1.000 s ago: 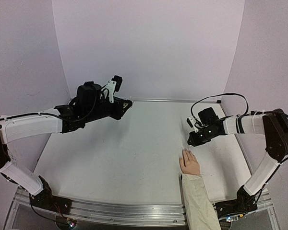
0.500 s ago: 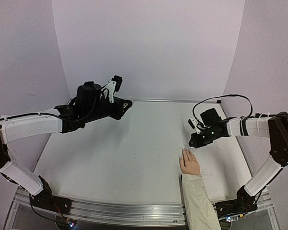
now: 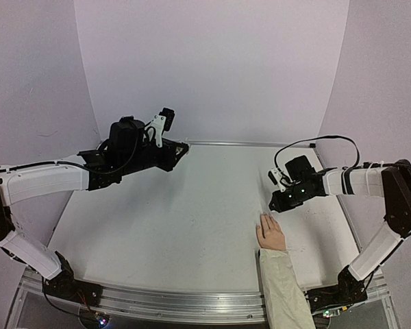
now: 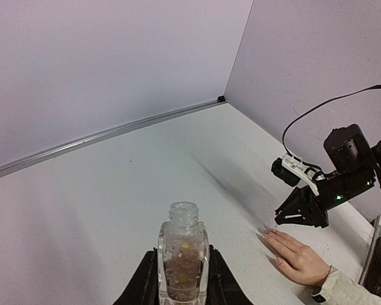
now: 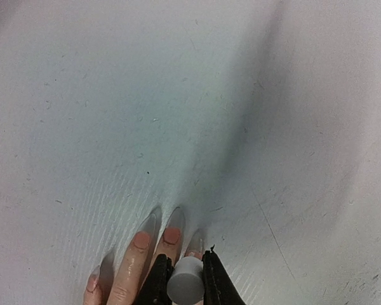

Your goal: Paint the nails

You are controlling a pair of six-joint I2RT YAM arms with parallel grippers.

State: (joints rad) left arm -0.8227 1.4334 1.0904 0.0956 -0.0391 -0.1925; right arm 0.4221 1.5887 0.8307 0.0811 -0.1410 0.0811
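Note:
A pale hand (image 3: 270, 234) with a cream sleeve (image 3: 282, 291) lies flat on the white table at the front right. In the right wrist view its nails (image 5: 171, 236) are long, with pinkish beds and clear tips. My right gripper (image 3: 275, 203) is shut on a grey-white cap (image 5: 185, 287) and holds it just above the fingertips, over the ring finger. The brush below the cap is hidden. My left gripper (image 3: 182, 148) is raised at the back left, shut on an open clear bottle (image 4: 183, 260) of brownish glitter polish. The hand (image 4: 298, 260) and right gripper (image 4: 287, 218) show in the left wrist view.
Lilac walls close in the table (image 3: 178, 212) at the back and both sides, with a metal strip (image 3: 246, 144) along the back edge. A black cable (image 3: 315, 140) loops above the right arm. A metal rail (image 3: 157, 301) runs along the near edge.
My right gripper with the cap has shifted slightly right and nearer the fingertips, and the right arm has settled lower. The left arm and the hand have not moved.

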